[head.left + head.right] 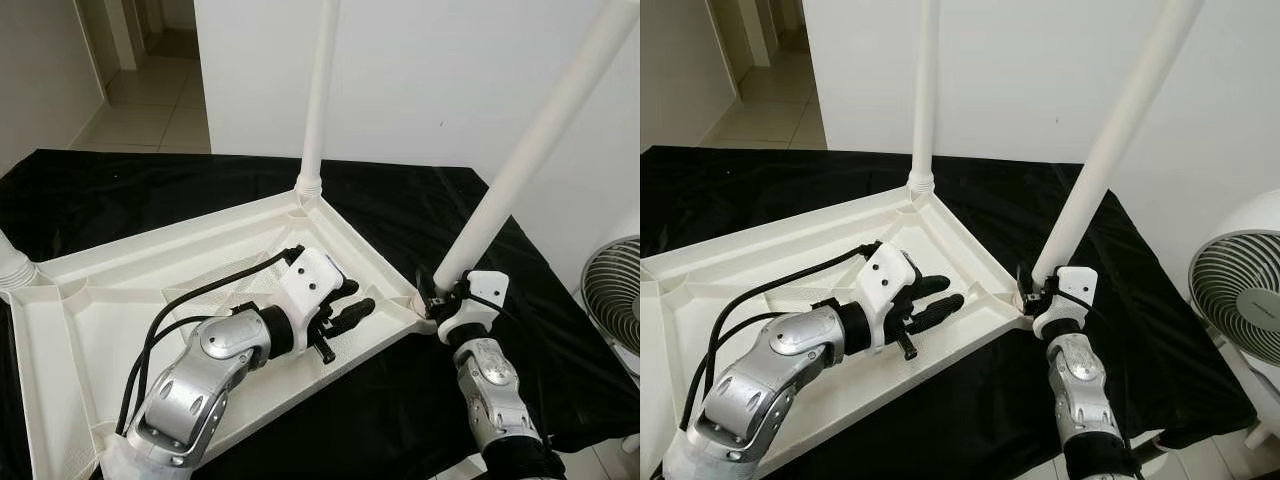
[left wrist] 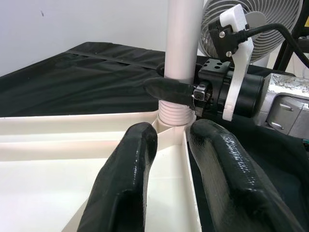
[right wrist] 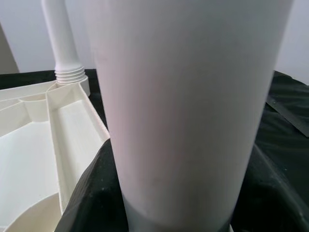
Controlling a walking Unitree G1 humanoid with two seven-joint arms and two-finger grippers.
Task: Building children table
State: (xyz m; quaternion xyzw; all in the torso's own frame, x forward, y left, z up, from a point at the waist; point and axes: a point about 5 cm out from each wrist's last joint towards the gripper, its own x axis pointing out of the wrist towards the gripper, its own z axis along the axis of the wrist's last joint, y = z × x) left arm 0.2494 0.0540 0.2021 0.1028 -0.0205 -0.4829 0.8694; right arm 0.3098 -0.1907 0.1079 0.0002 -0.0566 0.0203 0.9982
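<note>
Right tool [image 1: 437, 290] clamped on near leg [image 1: 520, 160], probably screwing it in; far leg [image 1: 318, 95] done; left tool [image 1: 350, 305] open on top [image 1: 110, 310].

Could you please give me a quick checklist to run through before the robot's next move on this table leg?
1. Right gripper shut around the near leg, just above its threaded base: ok.
2. Near leg seated in the corner socket of the tabletop: cannot tell; threads show above the socket.
3. Near leg upright: cannot tell; it leans in the head views.
4. Far leg standing in its corner: ok.
5. Left gripper over the tabletop, holding nothing: ok.
6. Fan apart from the right arm: ok.
</note>
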